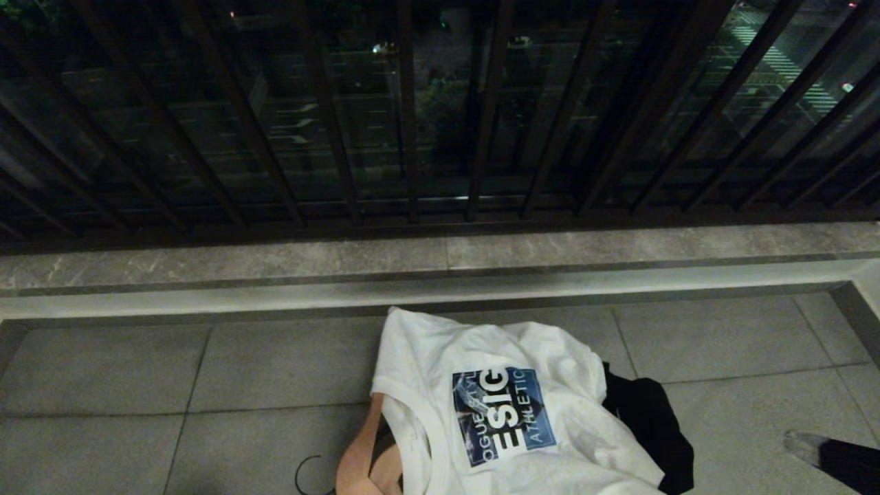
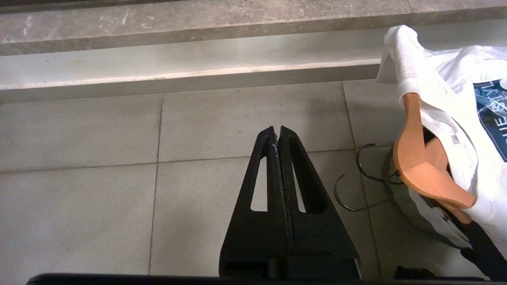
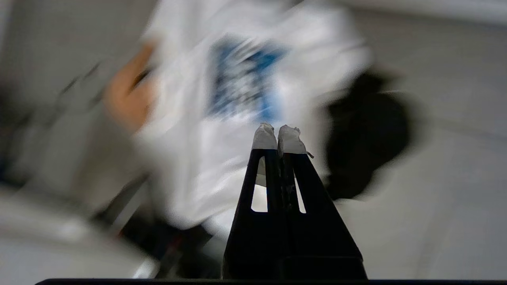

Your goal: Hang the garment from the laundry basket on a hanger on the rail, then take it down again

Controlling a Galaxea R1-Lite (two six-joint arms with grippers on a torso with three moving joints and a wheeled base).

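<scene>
The left gripper [image 2: 277, 132] has 2 matte black tapered fingers, each pierced by 1 long slot, with a pale scuff at the tip. The right gripper [image 3: 277, 136] matches, its fingertips [image 3: 264, 137] wrapped in white tape.

Dark railing bars [image 1: 412, 137] stand above a stone ledge [image 1: 275, 261] bordering the grey tiled floor [image 1: 137, 385].

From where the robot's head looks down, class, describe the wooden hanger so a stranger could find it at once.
Start at the balcony railing and drop to the tiled floor, where a white T-shirt lies heaped on the laundry basket. The wooden hanger pokes out at the shirt's left edge. It is one of two tan, curved pieces there, unlike the black cloth on the right.
</scene>
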